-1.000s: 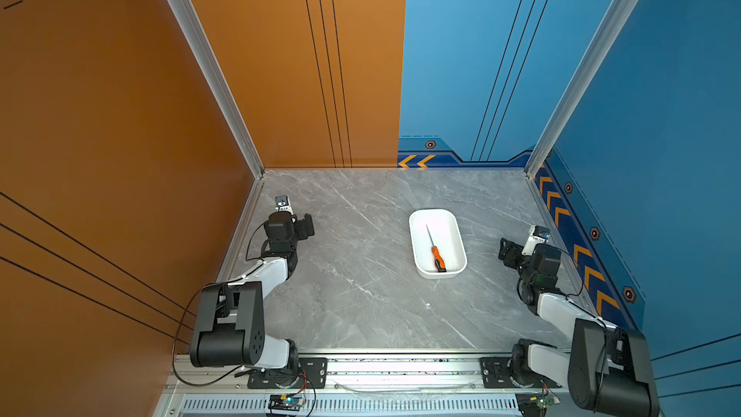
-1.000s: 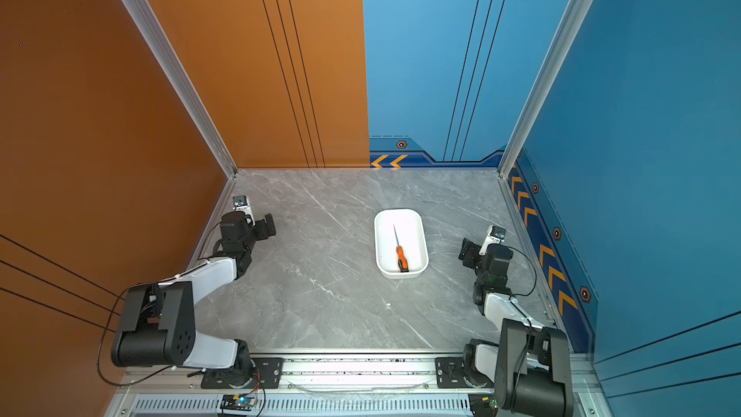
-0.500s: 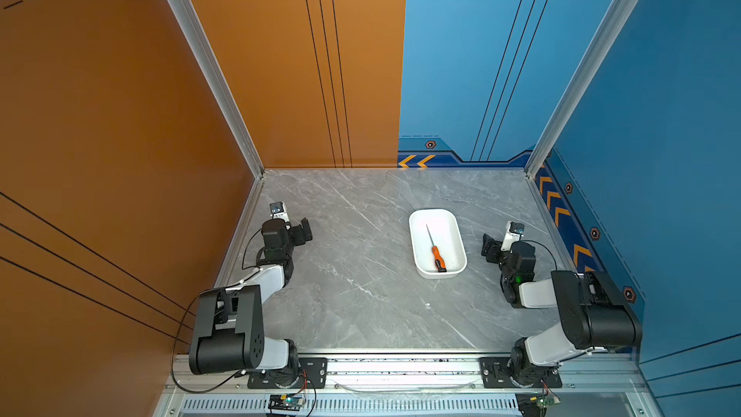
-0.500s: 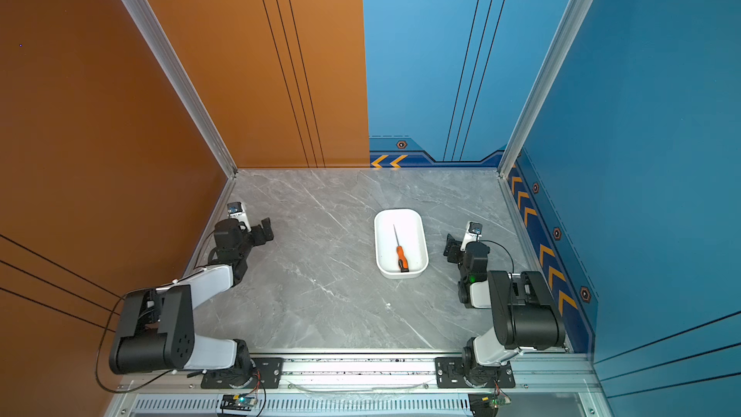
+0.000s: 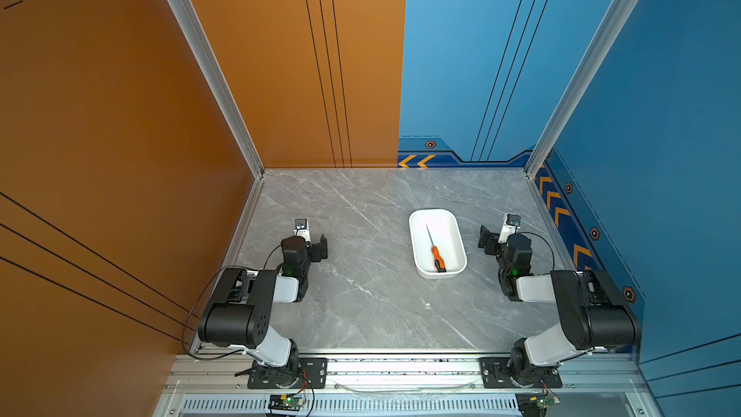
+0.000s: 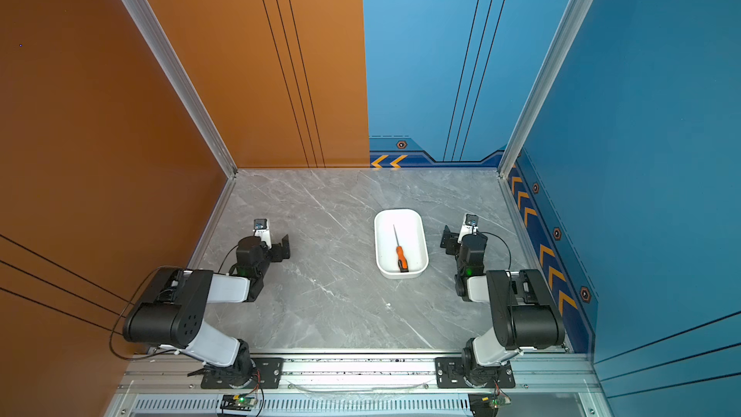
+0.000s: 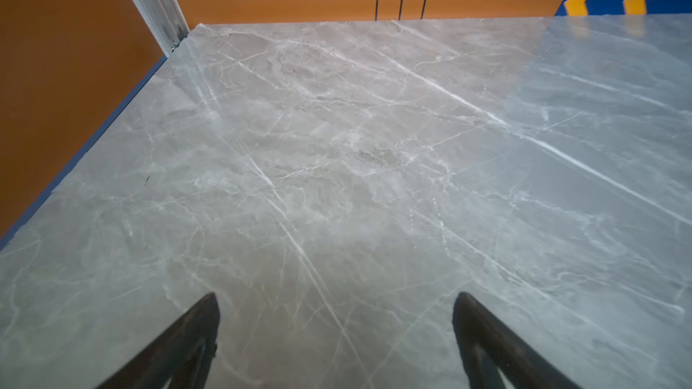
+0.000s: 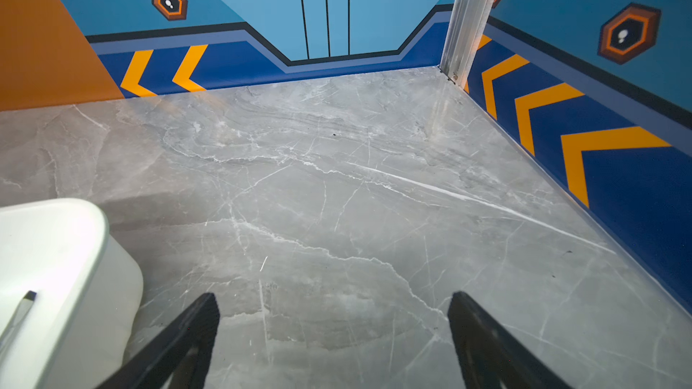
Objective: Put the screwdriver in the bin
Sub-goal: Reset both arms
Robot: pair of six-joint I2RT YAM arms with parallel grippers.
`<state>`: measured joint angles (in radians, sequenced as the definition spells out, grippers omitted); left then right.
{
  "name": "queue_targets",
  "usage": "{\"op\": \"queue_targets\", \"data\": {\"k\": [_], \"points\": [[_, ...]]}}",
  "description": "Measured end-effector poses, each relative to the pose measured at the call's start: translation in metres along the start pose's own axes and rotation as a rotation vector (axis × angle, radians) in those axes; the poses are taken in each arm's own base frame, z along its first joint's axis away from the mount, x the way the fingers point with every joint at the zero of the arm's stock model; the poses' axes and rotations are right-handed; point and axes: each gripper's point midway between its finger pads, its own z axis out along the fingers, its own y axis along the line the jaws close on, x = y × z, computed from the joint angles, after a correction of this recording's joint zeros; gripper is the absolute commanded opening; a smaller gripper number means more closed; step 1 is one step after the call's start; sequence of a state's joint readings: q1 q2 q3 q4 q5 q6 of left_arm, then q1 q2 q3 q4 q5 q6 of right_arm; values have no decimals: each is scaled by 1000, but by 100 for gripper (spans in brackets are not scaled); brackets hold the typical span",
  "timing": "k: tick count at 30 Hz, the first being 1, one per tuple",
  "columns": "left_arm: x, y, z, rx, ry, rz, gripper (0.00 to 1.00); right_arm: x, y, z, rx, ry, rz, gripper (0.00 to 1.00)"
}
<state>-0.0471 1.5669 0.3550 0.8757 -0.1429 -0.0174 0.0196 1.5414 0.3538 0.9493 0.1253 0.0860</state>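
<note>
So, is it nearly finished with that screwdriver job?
It looks finished. Done: the screwdriver lies flat inside the white bin. In hand: nothing; the left pincer and the right pincer are both open and empty, each off to one side of the bin. Left: nothing that I can see.

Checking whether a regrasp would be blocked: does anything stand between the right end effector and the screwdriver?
Only the bin's own low side wall. The screwdriver lies inside the bin, and the right end effector sits open beside that wall, over bare marble tabletop. Nothing else visible lies between them.
</note>
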Motion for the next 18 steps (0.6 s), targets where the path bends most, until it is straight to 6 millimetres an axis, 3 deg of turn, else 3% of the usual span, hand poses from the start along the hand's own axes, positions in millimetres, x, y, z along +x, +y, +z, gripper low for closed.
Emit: {"op": "queue_targets", "data": {"k": [7, 18], "points": [[-12, 6, 1, -37, -41, -4, 98, 0, -1, 0, 10, -1, -5, 100], [-13, 8, 1, -42, -48, -6, 98, 4, 3, 0, -1, 15, -19, 100]]}}
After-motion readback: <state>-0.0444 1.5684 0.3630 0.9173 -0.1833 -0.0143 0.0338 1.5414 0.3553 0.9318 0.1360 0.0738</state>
